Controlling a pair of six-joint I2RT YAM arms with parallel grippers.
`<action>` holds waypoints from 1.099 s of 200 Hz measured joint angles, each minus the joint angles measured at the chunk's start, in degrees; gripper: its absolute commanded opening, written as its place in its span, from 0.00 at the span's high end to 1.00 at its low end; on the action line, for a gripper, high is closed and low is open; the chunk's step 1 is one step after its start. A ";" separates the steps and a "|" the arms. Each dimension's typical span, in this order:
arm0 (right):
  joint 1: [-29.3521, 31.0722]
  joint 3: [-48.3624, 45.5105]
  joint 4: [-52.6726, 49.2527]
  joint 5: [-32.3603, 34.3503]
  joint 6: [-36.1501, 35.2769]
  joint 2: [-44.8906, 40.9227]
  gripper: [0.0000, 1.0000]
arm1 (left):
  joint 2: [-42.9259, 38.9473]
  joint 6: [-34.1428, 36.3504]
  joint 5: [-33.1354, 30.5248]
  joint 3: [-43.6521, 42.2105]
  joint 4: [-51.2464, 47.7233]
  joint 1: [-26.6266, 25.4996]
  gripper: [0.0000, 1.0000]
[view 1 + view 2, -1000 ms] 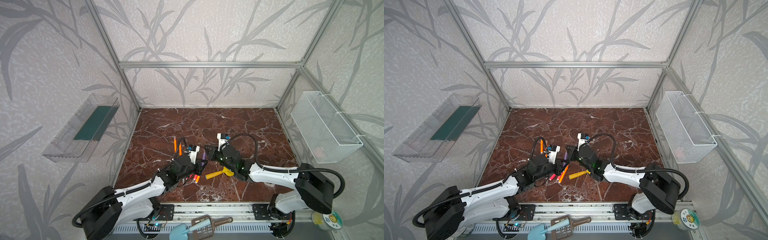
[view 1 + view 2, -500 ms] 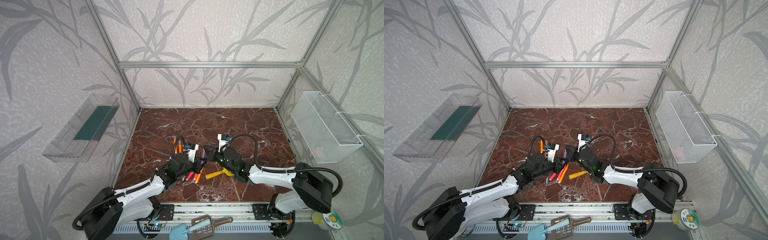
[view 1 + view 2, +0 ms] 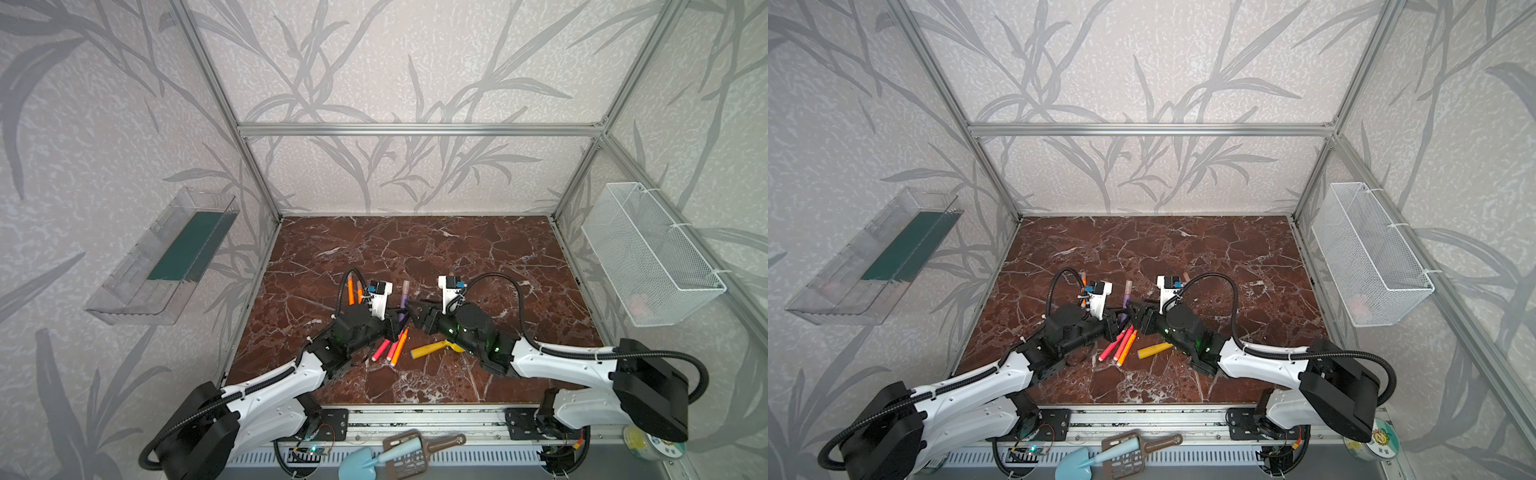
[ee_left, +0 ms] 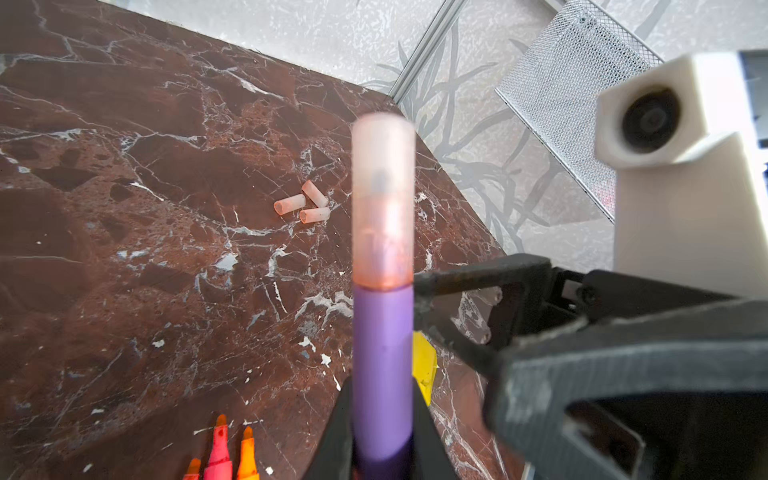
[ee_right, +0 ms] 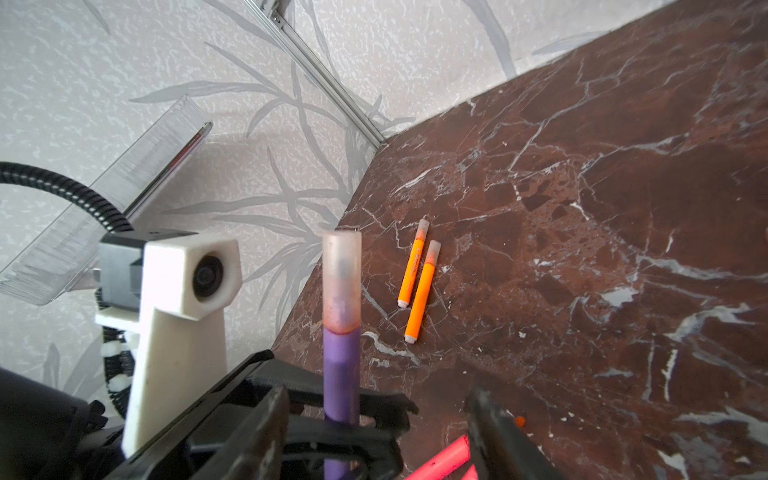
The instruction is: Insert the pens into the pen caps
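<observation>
My left gripper [image 4: 382, 419] is shut on the purple pen [image 4: 382, 353], which points away from it. A pale pinkish cap [image 4: 382, 199] sits on the pen's tip. In both top views this pen [image 3: 402, 309] [image 3: 1124, 305] stands mid-table between the arms. My right gripper [image 5: 378, 432] is open beside it, one finger [image 4: 478, 276] close to the pen just below the cap. Three loose pen caps [image 4: 307, 205] lie together on the marble. Two capped orange pens [image 5: 417, 282] lie apart. Uncapped pinkish-red and orange pens [image 3: 390, 349] lie under the grippers.
A yellow toy shovel [image 3: 432, 349] lies beside the uncapped pens. A clear bin [image 3: 166, 257] hangs on the left wall and a white wire basket [image 3: 648, 257] on the right wall. A blue scoop and a brown tool [image 3: 386, 455] lie on the front rail.
My right gripper has opened and let go of the cap, which stays on the purple pen. The left gripper still holds the pen.
</observation>
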 measured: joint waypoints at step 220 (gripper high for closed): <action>-8.76 10.49 -21.97 -3.37 -3.32 -3.98 0.46 | 10.16 8.22 4.83 3.89 1.55 -2.19 1.00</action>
